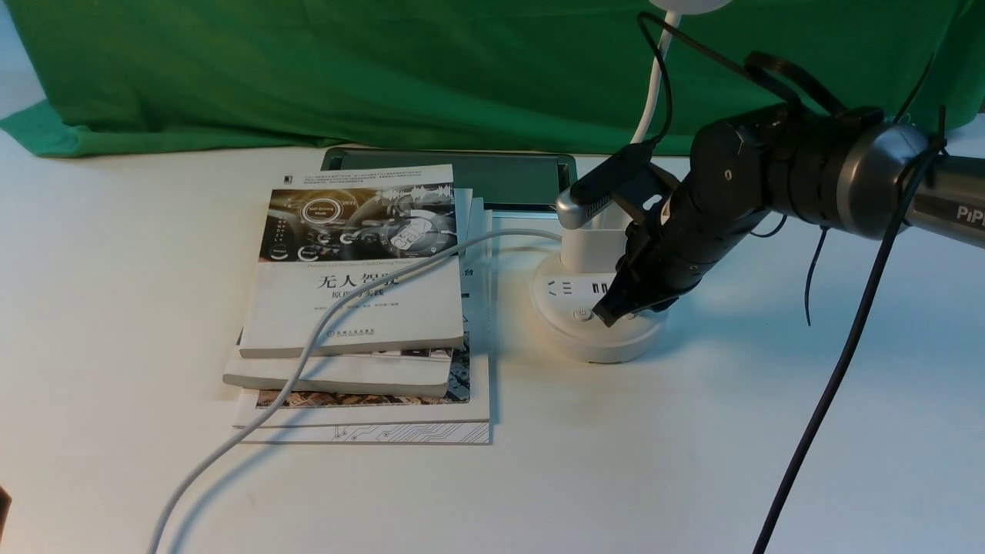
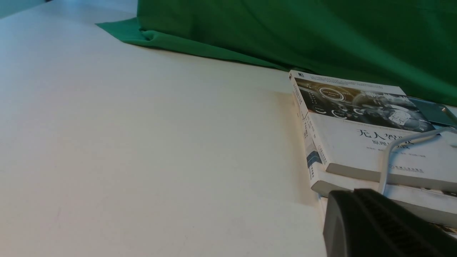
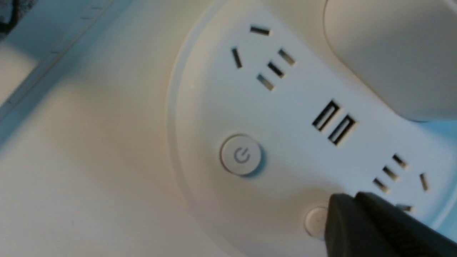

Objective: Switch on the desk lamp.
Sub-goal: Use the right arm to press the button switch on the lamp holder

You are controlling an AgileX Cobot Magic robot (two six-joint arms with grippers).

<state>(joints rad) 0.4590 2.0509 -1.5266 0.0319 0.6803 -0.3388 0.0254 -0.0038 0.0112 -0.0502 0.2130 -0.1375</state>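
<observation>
White table (image 1: 115,308); green cloth backdrop (image 1: 385,69) draped behind, hem lying on it.

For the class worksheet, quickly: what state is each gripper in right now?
Left gripper: closed, holding nothing.
Right gripper: closed, holding nothing, tip down at the base of the lamp.

Smooth matt plastic desk lamp (image 1: 592,345); green cloth backdrop (image 1: 385,77).
</observation>
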